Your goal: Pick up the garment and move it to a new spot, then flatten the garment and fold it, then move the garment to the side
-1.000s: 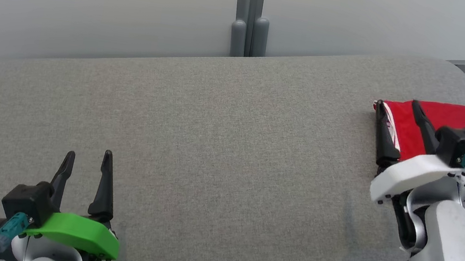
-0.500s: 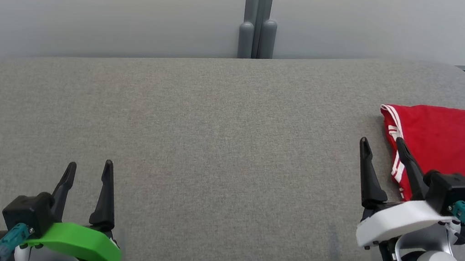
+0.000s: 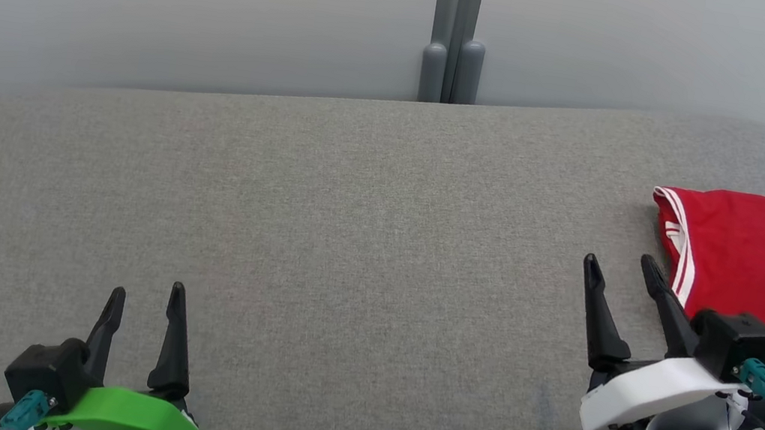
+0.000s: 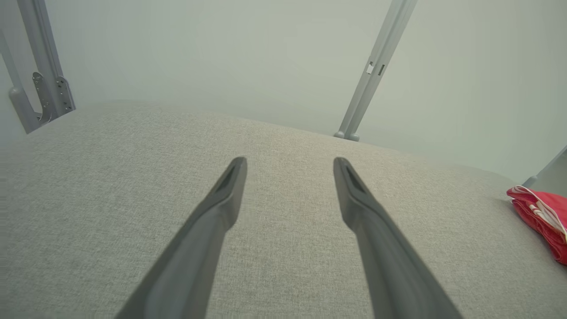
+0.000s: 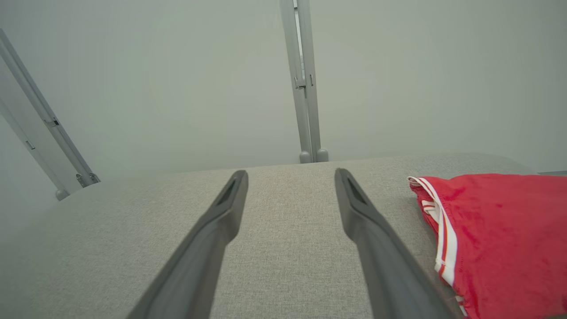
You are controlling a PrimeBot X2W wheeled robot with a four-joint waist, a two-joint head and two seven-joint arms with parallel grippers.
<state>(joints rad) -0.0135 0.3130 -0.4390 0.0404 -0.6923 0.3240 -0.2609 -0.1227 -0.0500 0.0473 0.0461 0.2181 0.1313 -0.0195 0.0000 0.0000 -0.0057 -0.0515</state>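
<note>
The garment (image 3: 762, 264) is red with white stripes along one edge and lies folded at the right end of the grey cushioned surface (image 3: 348, 240). It also shows as the garment (image 5: 496, 239) in the right wrist view and the garment (image 4: 542, 217) at the far right of the left wrist view. My right gripper (image 3: 621, 266) stands open just left of it, empty and apart from the cloth. My left gripper (image 3: 147, 290) is open and empty at the lower left, far from the garment. Both gripper pairs, right gripper (image 5: 290, 175) and left gripper (image 4: 290, 161), hover over bare fabric.
A pale wall runs behind the surface, with a grey double post (image 3: 456, 29) at its middle. Slanted grey frame bars (image 5: 44, 124) stand at the left. The surface's rounded right edge lies just beyond the garment.
My right gripper has drawn back from over the garment toward me and now stands to its left. The garment lies uncovered. The head camera has shifted, moving the whole scene rightward and down.
</note>
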